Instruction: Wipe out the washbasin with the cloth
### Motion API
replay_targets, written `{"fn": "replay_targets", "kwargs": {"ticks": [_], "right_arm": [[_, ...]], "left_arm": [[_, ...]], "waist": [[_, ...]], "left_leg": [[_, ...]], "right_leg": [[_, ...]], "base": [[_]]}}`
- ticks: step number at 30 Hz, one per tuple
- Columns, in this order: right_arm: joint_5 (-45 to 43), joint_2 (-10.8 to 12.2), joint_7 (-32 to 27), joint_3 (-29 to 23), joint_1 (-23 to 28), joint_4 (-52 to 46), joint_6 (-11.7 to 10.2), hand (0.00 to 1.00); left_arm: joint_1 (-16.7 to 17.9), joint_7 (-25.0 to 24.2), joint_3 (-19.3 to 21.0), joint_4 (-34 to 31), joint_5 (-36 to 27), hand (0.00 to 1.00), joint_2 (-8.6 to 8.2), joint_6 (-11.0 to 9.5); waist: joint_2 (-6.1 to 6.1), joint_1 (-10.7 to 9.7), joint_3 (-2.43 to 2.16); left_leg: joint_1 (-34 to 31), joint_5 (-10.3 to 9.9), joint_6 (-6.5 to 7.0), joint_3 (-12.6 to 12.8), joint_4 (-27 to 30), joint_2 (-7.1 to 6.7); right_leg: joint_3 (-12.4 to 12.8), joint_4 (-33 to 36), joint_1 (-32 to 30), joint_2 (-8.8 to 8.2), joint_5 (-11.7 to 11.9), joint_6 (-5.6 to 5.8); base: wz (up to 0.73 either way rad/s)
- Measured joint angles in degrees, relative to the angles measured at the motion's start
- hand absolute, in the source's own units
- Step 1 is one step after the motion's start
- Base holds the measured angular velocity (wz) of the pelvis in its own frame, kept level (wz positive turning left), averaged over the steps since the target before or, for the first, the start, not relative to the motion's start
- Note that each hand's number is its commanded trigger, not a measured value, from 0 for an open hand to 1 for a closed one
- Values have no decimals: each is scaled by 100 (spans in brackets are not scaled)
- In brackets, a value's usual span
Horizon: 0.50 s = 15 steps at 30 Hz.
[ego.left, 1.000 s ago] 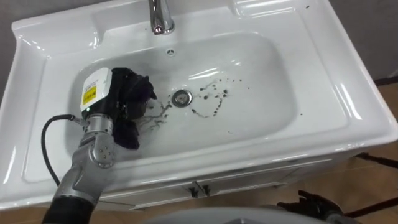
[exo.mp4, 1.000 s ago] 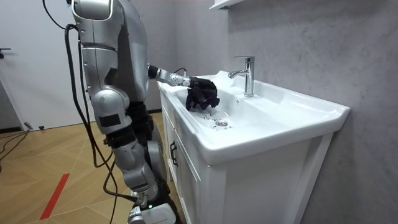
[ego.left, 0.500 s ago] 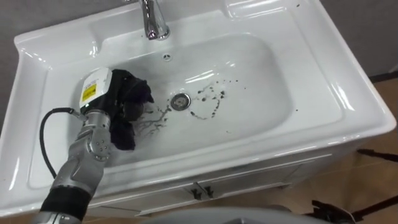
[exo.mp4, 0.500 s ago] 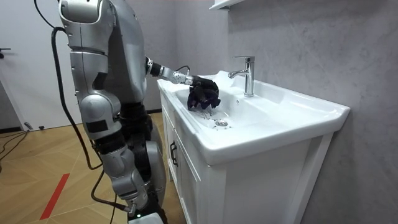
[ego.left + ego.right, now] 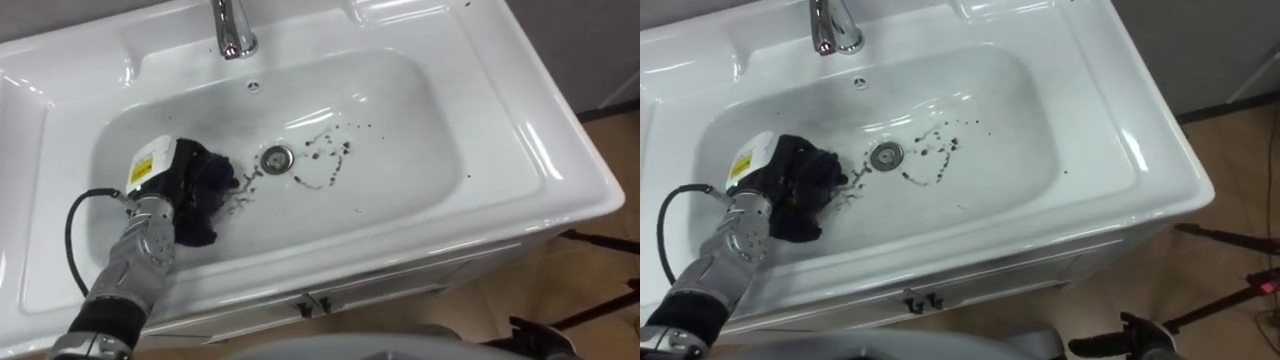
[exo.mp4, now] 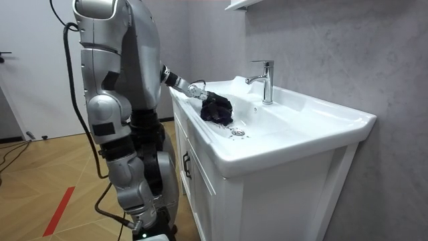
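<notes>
The white basin [image 5: 520,120] has dark smears [image 5: 325,165] on its floor, just right of the drain [image 5: 277,157]. My left hand [image 5: 160,178] reaches in from the lower left and is shut on a dark cloth [image 5: 205,185]. The cloth is pressed on the basin floor left of the drain, touching the nearest smears. In the room view the left hand [image 6: 198,92] and the dark cloth [image 6: 217,110] sit low inside the bowl. The right eye view shows the same left hand [image 5: 760,175] and cloth [image 5: 805,190].
A chrome tap [image 5: 232,30] stands at the back rim above the drain, with an overflow hole [image 5: 254,87] below it. The basin sits on a white cabinet [image 6: 267,201] against a grey wall. I stand at the cabinet's front on a wooden floor [image 6: 53,181].
My left hand has come down a little with the cloth inside the bowl. The eye views have shifted, so the camera moved.
</notes>
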Motion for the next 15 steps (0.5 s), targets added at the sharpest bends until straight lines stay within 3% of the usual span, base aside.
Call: {"fn": "replay_targets", "kwargs": {"ticks": [2,10,15], "right_arm": [[4,-1,-22,-20,8,-56,14,0],[-28,0,-83,-20,-16,-195,24,0],[-237,-7,-89,-78,90,-194,180,0]], "left_arm": [[0,11,0,85,8,100,-16,-11],[-39,197,22,656,163,100,-40,-184],[-39,308,75,811,435,100,-72,-299]], "waist": [[43,-2,-26],[59,-7,-21],[55,104,-31]], "left_leg": [[13,0,0,8,-7,2],[107,-1,-1,15,-14,-5],[155,9,-18,33,-36,9]], "right_leg": [[-1,1,6,1,0,0],[10,6,77,-6,-59,-26],[22,8,52,3,-89,-40]], "base": [[-3],[0],[-1]]}}
